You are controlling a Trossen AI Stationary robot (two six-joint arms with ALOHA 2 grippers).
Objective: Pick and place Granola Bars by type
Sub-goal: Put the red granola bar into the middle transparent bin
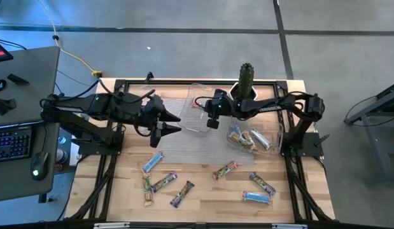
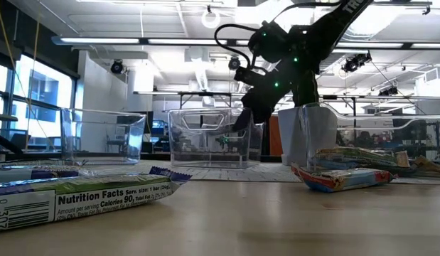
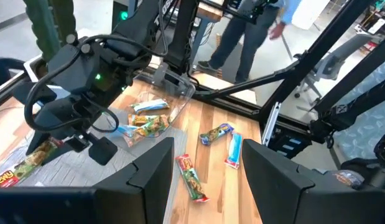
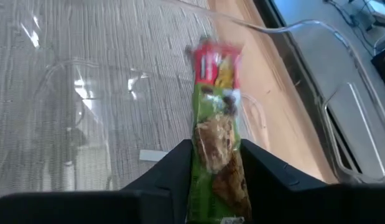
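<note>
From above, your right gripper (image 1: 211, 119) hovers over the clear tray (image 1: 198, 108) near the table's far edge, left gripper (image 1: 173, 123) spread empty beside it; right wrist view: fingers clamp a green-and-red granola bar (image 4: 216, 149).

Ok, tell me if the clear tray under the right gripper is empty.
Empty: the clear tray shows only mat through it; the right gripper holds a green bar above.

Two black jointed arms (image 1: 107, 108) carry looping black cables and green lights.
</note>
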